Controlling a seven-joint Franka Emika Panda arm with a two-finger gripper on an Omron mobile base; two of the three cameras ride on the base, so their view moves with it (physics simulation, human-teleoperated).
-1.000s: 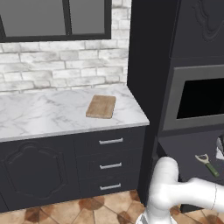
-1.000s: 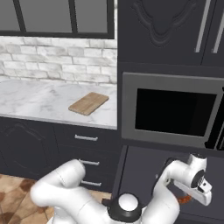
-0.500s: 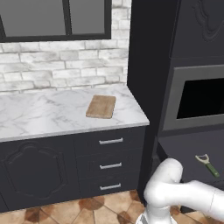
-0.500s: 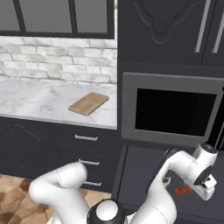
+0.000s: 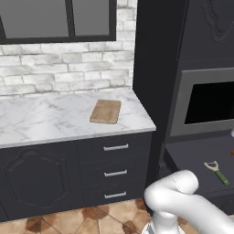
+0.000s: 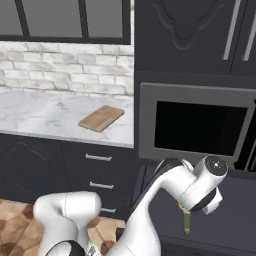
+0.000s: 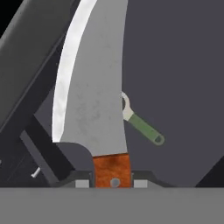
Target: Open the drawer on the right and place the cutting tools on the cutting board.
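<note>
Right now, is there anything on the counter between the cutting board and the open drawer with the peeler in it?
No. In the left base view, bare marble counter lies between the cutting board and the tall cabinet; the drawer with the peeler sits lower.

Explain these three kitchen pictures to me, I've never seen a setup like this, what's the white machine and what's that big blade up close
The white machine is a robot arm on a driving base in a computer-rendered kitchen. Two pictures come from cameras on the base, looking forward from behind the arm's left and right. The third comes from a camera on the hand itself, looking along the gripper.

That close-up blade is a knife with a reddish-brown handle, clamped between the gripper's two fingers. Behind it, down in the open dark drawer, lies a green-handled peeler.

On the marble counter sits a small wooden cutting board, with nothing on it yet. The knife and the peeler are both meant to end up there.
</note>
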